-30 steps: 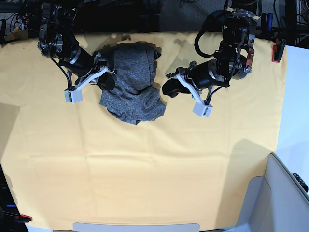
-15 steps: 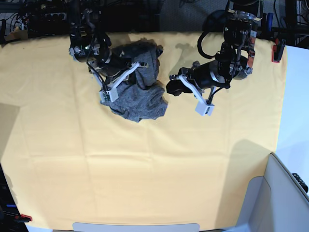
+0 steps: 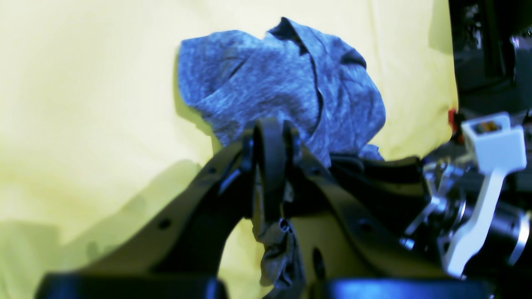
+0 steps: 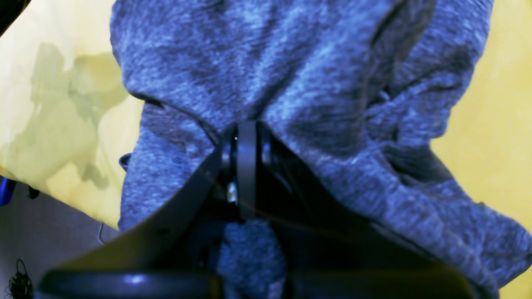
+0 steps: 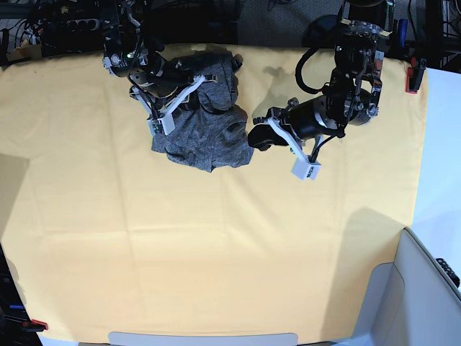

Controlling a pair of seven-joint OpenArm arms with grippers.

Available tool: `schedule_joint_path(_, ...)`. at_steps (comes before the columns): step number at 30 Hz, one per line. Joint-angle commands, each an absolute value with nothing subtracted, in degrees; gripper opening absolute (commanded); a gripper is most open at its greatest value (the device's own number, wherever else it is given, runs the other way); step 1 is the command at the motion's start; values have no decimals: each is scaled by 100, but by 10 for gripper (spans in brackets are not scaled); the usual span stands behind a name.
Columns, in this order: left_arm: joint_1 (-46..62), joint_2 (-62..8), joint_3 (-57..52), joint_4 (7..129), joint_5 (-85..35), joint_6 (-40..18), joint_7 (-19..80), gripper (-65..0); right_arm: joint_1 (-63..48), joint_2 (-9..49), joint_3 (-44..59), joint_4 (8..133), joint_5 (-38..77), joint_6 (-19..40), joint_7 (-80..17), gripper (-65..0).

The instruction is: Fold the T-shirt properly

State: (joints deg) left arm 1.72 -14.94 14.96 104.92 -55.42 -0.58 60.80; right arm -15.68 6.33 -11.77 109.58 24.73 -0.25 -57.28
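Two tools point(image 5: 259, 137) point(image 5: 193, 103), one T-shirt point(image 5: 209, 137)

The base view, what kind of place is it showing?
Probably a robotics lab or test workspace: two robot arms reach over a yellow cloth, with a grey shirt bunched on it.

Yellow cloth-covered table point(image 5: 202, 259) with a rumpled grey T-shirt point(image 5: 209, 140).

One T-shirt point(image 5: 209, 140), two pincers point(image 5: 258, 137), one yellow cloth point(image 5: 216, 252)
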Motion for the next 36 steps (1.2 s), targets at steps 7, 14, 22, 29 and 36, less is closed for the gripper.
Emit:
schedule_joint_path(7,110,-1499,1604,10589,-5640,-338,6000,-637,-1200,620,-804,11679,2422,-673,-5947,-648)
schedule_joint_path(14,119,-1508,1578,10580,-5640,-347,6000,-637,-1411,752,-778,11679,2413,-866,-5947,-648)
schedule_joint_path(22,-13,-1429,1613,10519,-5613,-558,5991,-637,-1903,919,-769,11749,2413,-884,-5947,-648)
schedule_joint_path(29,-356,-1112,1622,9851,-5613,-743,6044,-637,-1815,963,-163,11758,2018,-901,-5947,-650)
schedule_joint_path(36,-356,-1147,1631,9780,-5622,-752,6044,-637,-1499,963,286,11767,2044,-892,-5947,-650)
